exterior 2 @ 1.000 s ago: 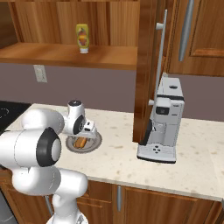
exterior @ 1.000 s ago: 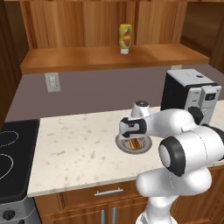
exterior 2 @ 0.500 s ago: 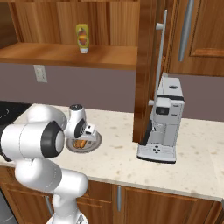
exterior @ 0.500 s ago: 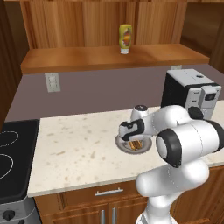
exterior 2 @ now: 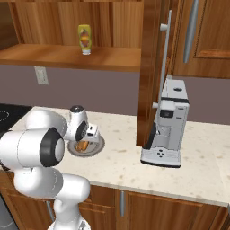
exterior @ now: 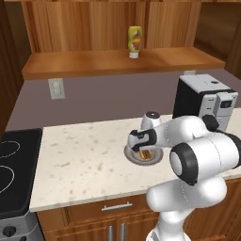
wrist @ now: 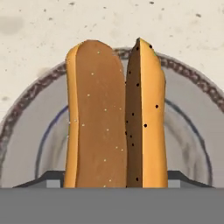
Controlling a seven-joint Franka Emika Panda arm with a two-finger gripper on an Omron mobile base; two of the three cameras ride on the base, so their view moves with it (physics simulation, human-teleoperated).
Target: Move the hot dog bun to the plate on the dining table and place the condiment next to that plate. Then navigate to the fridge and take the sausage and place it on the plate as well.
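One hand (exterior: 146, 151) (low) straddles the bun (wrist: 114, 118) on its plate (wrist: 188, 144).

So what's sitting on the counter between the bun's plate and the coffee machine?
Nothing: in the right base view, bare speckled counter runs from the plate to the coffee machine.

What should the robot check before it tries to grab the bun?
1. Hot dog bun lies on the small plate: ok.
2. End effector sits right above the bun, low over the plate: ok.
3. Bun is centred ahead of the end effector in the hand view: ok.
4. Fingers open wide enough for the bun: cannot tell, the tips are hidden.
5. Coffee machine stands well away from the arm: ok.
6. Condiment bottle upright on the wooden shelf, ready for later: ok.
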